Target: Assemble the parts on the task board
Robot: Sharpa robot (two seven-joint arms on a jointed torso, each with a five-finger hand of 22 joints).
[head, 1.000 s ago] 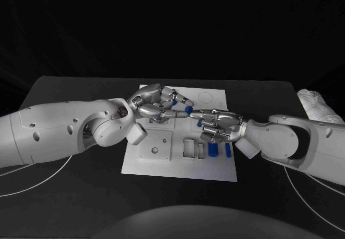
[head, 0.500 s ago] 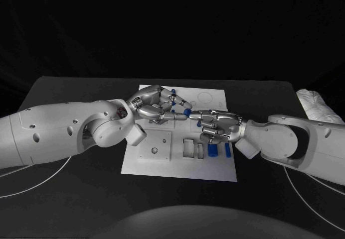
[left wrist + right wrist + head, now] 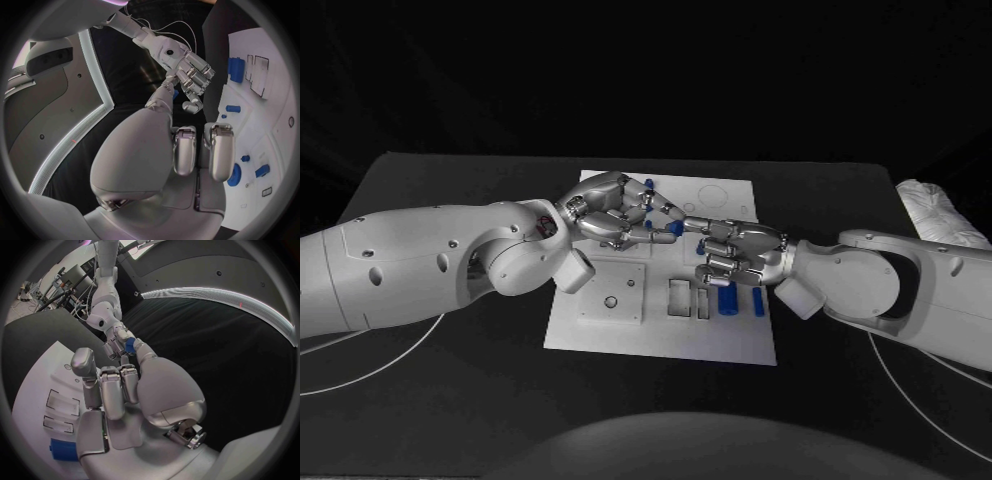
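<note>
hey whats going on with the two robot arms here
The two hands meet fingertip to fingertip above the white task board. A small blue part sits between the left hand and the right hand; the left hand grips it. Two more blue parts lie on the board near the right hand.

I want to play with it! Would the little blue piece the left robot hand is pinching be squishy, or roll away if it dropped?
Probably not squishy: the blue piece keeps its shape between the left hand and right hand. It looks rounded, so it might roll on the flat task board. Being so small, it is likely light and easy to drop.
</note>
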